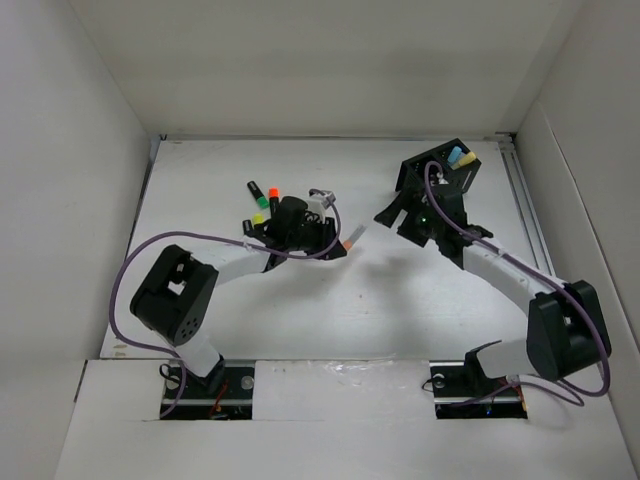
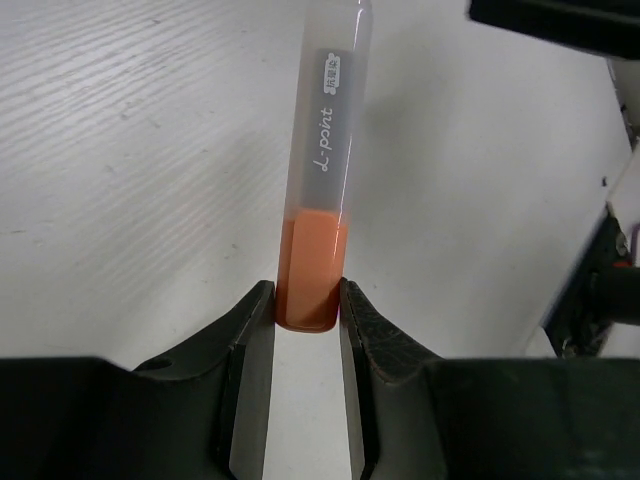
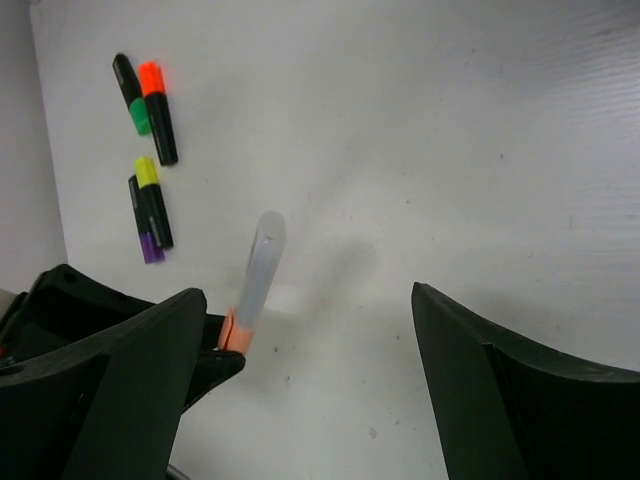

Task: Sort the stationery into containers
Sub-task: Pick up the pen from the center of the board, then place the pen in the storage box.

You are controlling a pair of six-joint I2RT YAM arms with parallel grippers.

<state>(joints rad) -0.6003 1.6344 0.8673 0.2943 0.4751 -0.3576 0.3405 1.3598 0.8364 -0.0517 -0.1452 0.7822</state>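
My left gripper [image 2: 308, 312] is shut on the orange end of a highlighter [image 2: 325, 150] whose frosted cap points away from it, held above the table. In the top view that highlighter [image 1: 354, 238] sticks out to the right of the left gripper [image 1: 342, 247]. My right gripper [image 3: 310, 340] stands wide open just past the cap's tip, with nothing between its fingers; the highlighter [image 3: 256, 268] shows at its left finger. Behind the right gripper [image 1: 392, 212] stands the black organiser [image 1: 415, 172], with a light blue marker [image 1: 460, 156] and a yellow one in it.
Loose markers lie at the back left of the table: a green one [image 3: 132, 95], an orange one [image 3: 158, 110], a yellow one [image 3: 152, 200] and a purple one [image 3: 140, 228]. White walls enclose the table on three sides.
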